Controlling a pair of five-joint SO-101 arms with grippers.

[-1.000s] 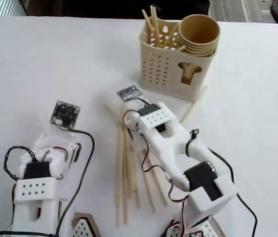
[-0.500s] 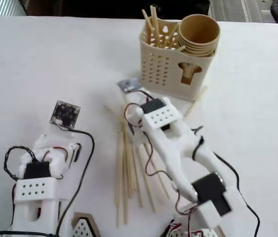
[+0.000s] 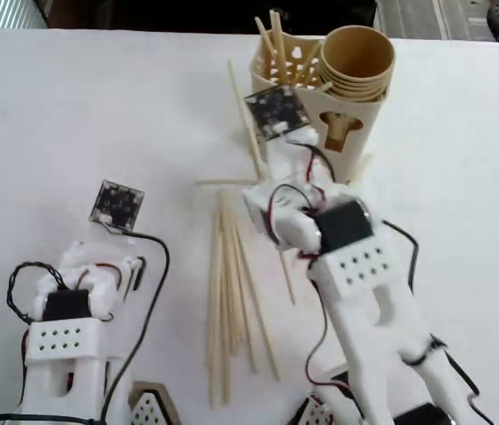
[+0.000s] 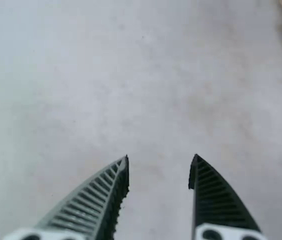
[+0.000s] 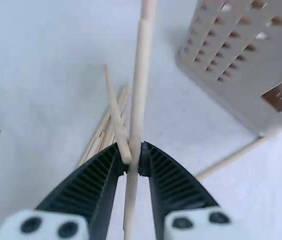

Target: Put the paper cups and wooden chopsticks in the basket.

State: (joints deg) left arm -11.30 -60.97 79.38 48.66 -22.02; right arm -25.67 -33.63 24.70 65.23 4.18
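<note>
A cream perforated basket [image 3: 295,124] stands at the table's far side, with stacked paper cups [image 3: 357,55] and several chopsticks [image 3: 276,42] upright in it. My right gripper [image 5: 133,147] is shut on a long wooden chopstick [image 5: 141,85], held in the air just left of the basket [image 5: 241,55]. In the high view that chopstick [image 3: 243,111] slants up past the basket's left wall. A second stick [image 5: 115,112] touches the jaw tips; I cannot tell whether it is clamped. My left gripper [image 4: 158,159] is open over bare table at the near left.
Several loose chopsticks [image 3: 226,292] lie in a pile on the table between the arms. One stick [image 3: 217,182] lies crosswise above the pile, another [image 3: 356,175] beside the basket's right foot. The left arm [image 3: 68,305] rests near the front edge.
The right arm has stretched away from the pile toward the basket, lifting a chopstick up beside its left wall. The left arm has not moved.
</note>
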